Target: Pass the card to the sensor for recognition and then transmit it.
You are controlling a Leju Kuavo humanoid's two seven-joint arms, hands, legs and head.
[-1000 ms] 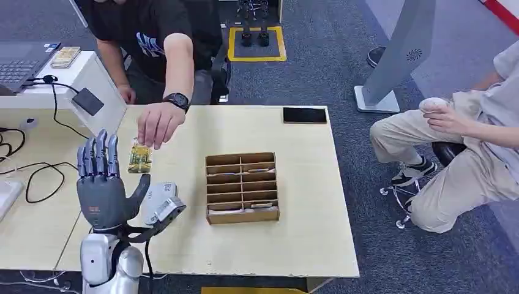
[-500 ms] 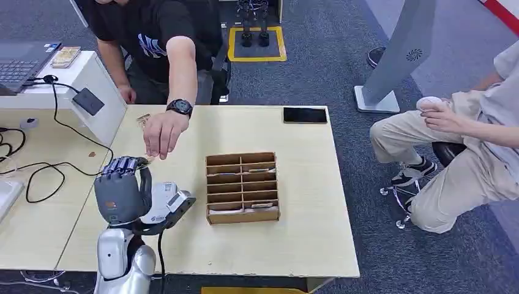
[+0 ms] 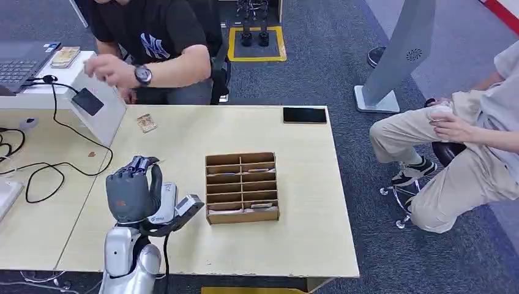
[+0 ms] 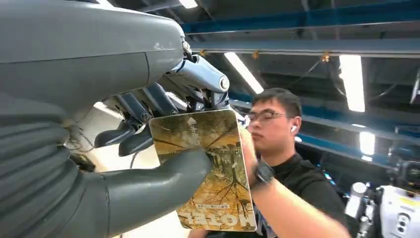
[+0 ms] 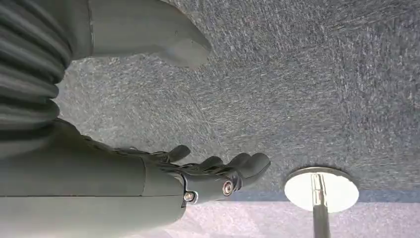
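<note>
Pale wooden table (image 3: 294, 245); left hand (image 3: 131, 190) pinches glossy rectangular card (image 4: 210, 171)

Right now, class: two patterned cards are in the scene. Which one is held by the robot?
The card pinched in the left hand, gold with a tree pattern. The other card lies flat on the table, untouched.

A brown box (image 3: 242, 187) with many little slots sits in the middle of the tan table (image 3: 306, 202). A black phone (image 3: 304, 114) lies near the far edge. A laptop (image 3: 19, 62) sits far left.
</note>
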